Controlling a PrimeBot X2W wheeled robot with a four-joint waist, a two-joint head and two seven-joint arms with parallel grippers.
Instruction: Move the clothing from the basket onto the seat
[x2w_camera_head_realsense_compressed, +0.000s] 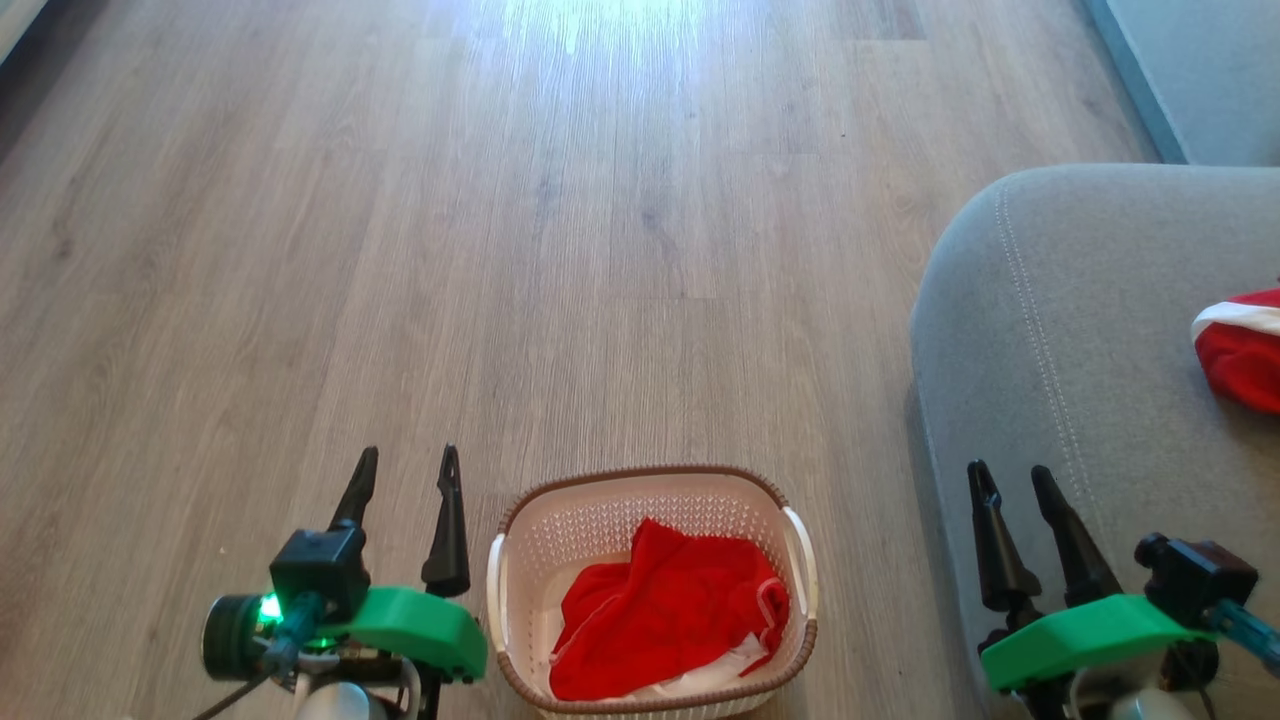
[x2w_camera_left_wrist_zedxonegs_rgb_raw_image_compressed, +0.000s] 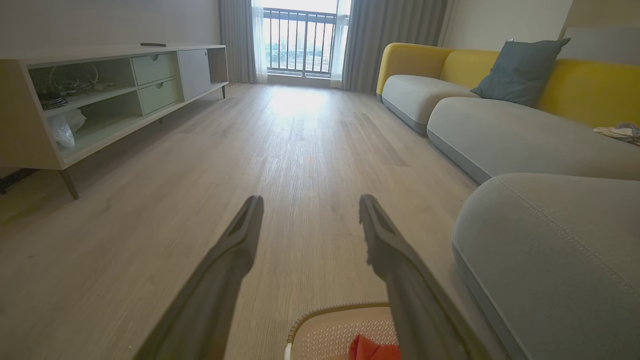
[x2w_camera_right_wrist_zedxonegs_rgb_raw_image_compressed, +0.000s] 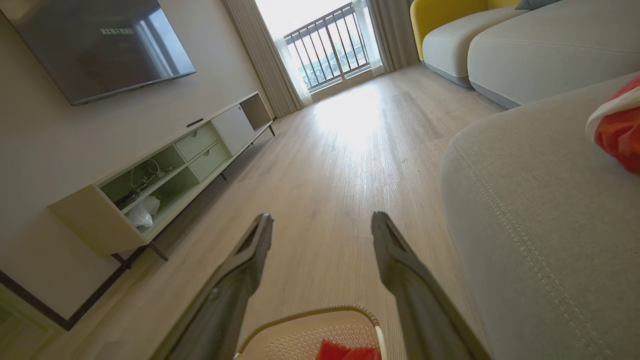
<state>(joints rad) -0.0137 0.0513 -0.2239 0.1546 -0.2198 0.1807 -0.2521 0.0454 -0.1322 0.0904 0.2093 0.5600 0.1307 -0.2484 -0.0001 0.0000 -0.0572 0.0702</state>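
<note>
Red garment (x2w_camera_head_realsense_compressed: 665, 610) lies in basket (x2w_camera_head_realsense_compressed: 640, 470). Left tool (x2w_camera_head_realsense_compressed: 408, 456) just left of basket, spread, empty. Right tool (x2w_camera_head_realsense_compressed: 1009, 470) farther right, also spread, empty. Your left looks nearer.

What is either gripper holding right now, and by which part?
Nothing. The left gripper and right gripper are both open and empty. One red garment lies in the basket; a second red garment lies on the seat.

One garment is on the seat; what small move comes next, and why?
Probably swing the open left gripper over the basket and down onto the red garment inside; the other garment lies on the seat, and this gripper is nearer.
</note>
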